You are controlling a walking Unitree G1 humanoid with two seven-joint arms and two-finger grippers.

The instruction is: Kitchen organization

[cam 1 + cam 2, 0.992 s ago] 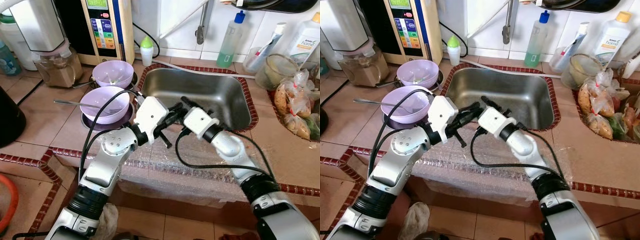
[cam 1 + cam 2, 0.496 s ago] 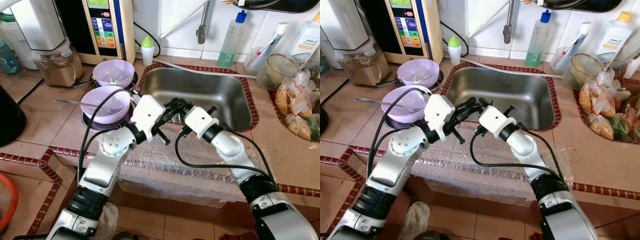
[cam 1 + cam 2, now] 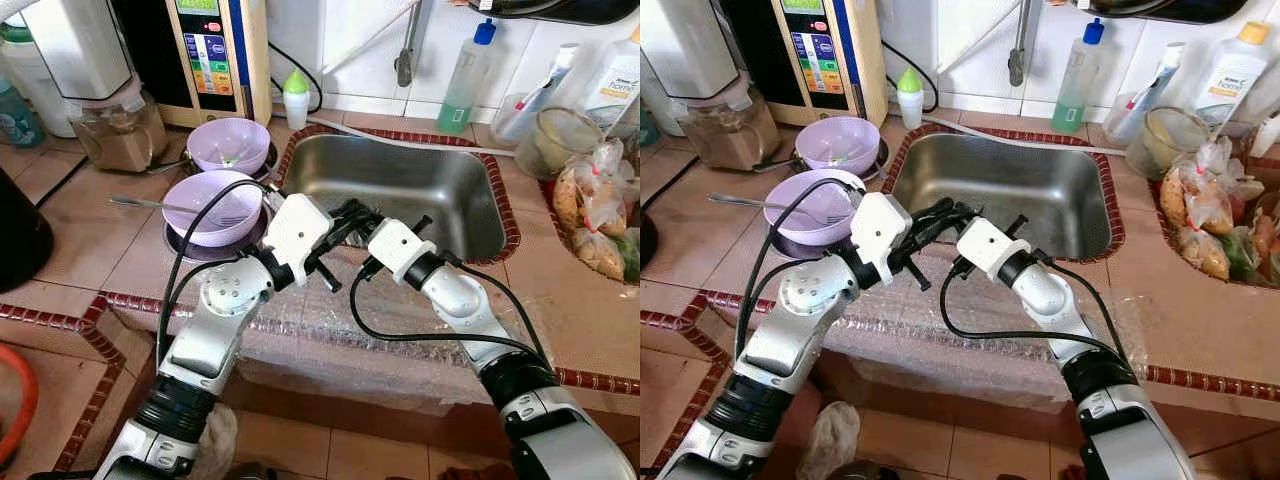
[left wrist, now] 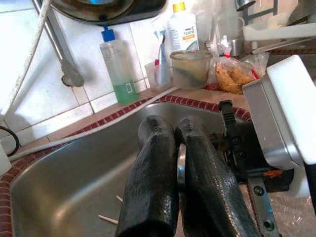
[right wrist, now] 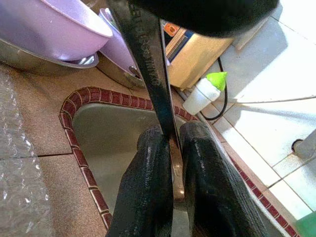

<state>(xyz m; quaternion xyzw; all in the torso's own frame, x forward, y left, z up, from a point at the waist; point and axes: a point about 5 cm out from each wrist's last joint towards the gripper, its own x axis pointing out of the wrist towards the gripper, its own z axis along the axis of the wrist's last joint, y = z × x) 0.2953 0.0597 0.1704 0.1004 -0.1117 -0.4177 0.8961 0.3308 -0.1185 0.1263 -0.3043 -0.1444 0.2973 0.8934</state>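
A thin flat metal utensil [image 5: 170, 163] sits over the near left rim of the steel sink [image 3: 420, 185], pinched between the right gripper [image 5: 172, 148]'s rubbery black fingers. The left gripper [image 4: 169, 129] meets it there, fingers pressed together. Two lilac plastic bowls [image 3: 212, 207] stand left.

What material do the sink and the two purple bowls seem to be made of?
The sink looks like brushed stainless steel: grey, with soft dull reflections. The two purple bowls look like plastic: opaque even lilac, matte, with thin rims, though melamine is possible.
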